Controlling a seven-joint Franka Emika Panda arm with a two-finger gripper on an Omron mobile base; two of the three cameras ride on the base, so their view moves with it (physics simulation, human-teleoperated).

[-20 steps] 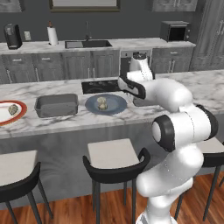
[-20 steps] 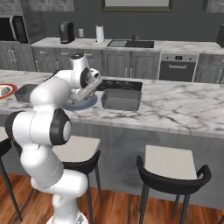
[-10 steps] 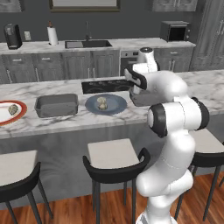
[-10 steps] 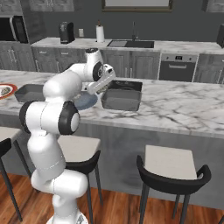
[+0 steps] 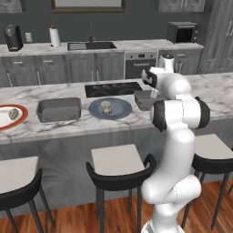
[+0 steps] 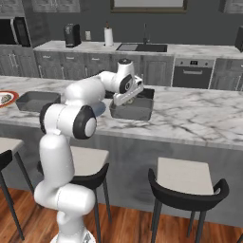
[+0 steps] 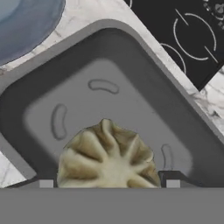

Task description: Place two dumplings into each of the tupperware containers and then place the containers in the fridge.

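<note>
Since second ago, arm swung right, from blue plate (image 5: 110, 108) over to right tub (image 6: 133, 108). Hand (image 7: 107, 183) now above that tub, two fingers spread wide, dumpling (image 7: 108, 159) sitting between them. Cannot tell if fingers press it or if it lies on tub floor. Black stove top (image 7: 183, 35) just past tub. Blue plate beside tub holds two dumplings (image 5: 106, 107). Left tub (image 5: 58, 109) next along bench (image 5: 68, 129). Red-rimmed plate (image 5: 9, 117) at far left holds another dumpling (image 5: 13, 113).
</note>
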